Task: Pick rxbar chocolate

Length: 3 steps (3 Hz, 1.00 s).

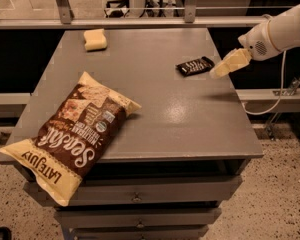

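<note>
The rxbar chocolate point(195, 65) is a small flat black bar with white lettering, lying on the grey table point(155, 99) toward its far right. My gripper point(219, 71) comes in from the right on a white arm, its pale fingers pointing down-left. Its tip sits just right of the bar, above the table's right edge. It holds nothing.
A large brown-and-yellow chip bag point(72, 134) lies at the front left, overhanging the table's edge. A pale yellow sponge block point(95, 39) sits at the far left. A metal rail runs behind the table. Drawers are below the tabletop.
</note>
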Each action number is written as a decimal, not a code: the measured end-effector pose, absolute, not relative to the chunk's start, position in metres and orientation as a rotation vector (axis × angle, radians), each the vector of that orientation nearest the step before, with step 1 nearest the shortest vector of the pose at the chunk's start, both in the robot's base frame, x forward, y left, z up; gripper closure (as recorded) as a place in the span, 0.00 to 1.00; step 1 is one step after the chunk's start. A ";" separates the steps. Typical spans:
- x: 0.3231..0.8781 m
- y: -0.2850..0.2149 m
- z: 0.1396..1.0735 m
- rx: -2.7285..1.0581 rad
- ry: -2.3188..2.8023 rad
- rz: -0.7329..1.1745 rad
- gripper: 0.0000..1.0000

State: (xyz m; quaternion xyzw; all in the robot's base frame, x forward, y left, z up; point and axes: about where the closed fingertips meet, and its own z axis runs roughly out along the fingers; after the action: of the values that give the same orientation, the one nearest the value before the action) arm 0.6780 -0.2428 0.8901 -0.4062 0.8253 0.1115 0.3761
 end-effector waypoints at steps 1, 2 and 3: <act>0.710 -0.234 0.870 -0.961 2.095 0.351 0.00; 0.731 -0.225 0.851 -0.937 2.090 0.381 0.00; 0.743 -0.219 0.832 -0.907 2.094 0.416 0.26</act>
State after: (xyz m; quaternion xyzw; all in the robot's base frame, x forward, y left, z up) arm 0.7435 -0.2186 0.8319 -0.3585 0.8276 0.1644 0.3994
